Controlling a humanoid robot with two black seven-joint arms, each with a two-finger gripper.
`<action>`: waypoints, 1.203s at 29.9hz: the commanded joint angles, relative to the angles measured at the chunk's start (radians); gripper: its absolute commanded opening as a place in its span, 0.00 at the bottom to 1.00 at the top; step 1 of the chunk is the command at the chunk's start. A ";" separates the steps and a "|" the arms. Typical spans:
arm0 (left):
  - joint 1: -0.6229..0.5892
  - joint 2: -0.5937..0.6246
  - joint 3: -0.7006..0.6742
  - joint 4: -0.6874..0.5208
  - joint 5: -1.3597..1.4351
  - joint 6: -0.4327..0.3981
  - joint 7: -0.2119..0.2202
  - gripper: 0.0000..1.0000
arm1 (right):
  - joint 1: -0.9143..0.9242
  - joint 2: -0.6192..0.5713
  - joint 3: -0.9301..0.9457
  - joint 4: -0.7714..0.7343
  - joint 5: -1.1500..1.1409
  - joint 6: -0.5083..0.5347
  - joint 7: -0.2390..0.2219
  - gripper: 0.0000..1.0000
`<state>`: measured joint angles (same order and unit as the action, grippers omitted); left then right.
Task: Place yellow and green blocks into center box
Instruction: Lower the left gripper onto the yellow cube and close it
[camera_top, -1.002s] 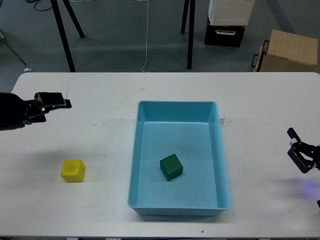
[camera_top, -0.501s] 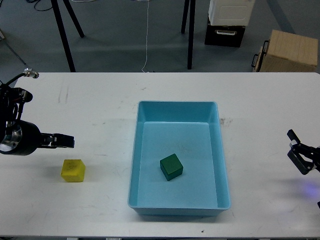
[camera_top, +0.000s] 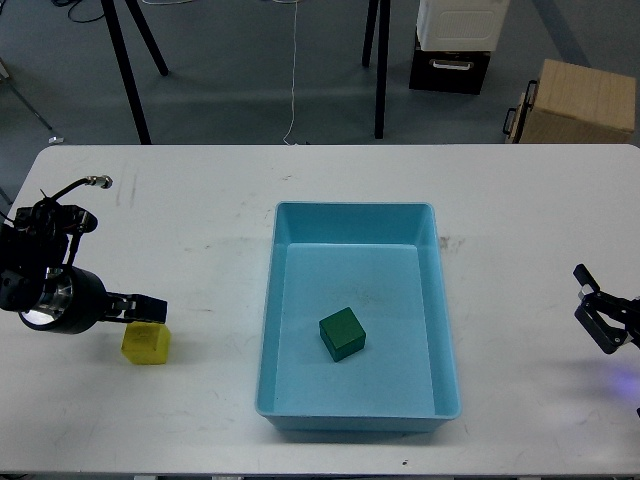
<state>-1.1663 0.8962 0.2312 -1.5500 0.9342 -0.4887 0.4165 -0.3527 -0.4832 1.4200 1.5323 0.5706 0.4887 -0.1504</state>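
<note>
A yellow block (camera_top: 148, 345) lies on the white table left of the light blue box (camera_top: 445, 310). A green block (camera_top: 342, 334) lies inside the box near its middle. My left gripper (camera_top: 147, 309) points right and hangs just above the yellow block's top edge; its fingers are dark and end-on, so their state is unclear. My right gripper (camera_top: 594, 297) sits at the table's right edge, far from both blocks, with its fingers spread and nothing between them.
The white table (camera_top: 200, 200) ends close in front of the box. Behind the table are black stand legs (camera_top: 125, 70), a cardboard box (camera_top: 575, 100) and a white and black case (camera_top: 455, 40) on the floor.
My left arm has swung down and to the right, from the far left of the table to just above the yellow block. The right gripper has barely moved. Both blocks are where they were.
</note>
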 joint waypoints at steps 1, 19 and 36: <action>0.033 -0.009 -0.009 0.017 0.000 0.000 -0.001 0.99 | 0.000 0.000 0.000 0.000 0.000 0.000 0.000 0.99; 0.091 -0.057 -0.012 0.051 0.003 0.000 -0.001 0.90 | 0.000 0.000 0.002 0.000 0.000 0.000 0.000 0.99; 0.105 -0.062 -0.015 0.039 0.103 0.000 -0.022 0.35 | 0.000 0.000 0.001 0.002 0.000 0.000 0.000 0.99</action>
<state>-1.0627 0.8358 0.2188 -1.5103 1.0360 -0.4880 0.3901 -0.3530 -0.4832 1.4221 1.5324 0.5706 0.4887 -0.1503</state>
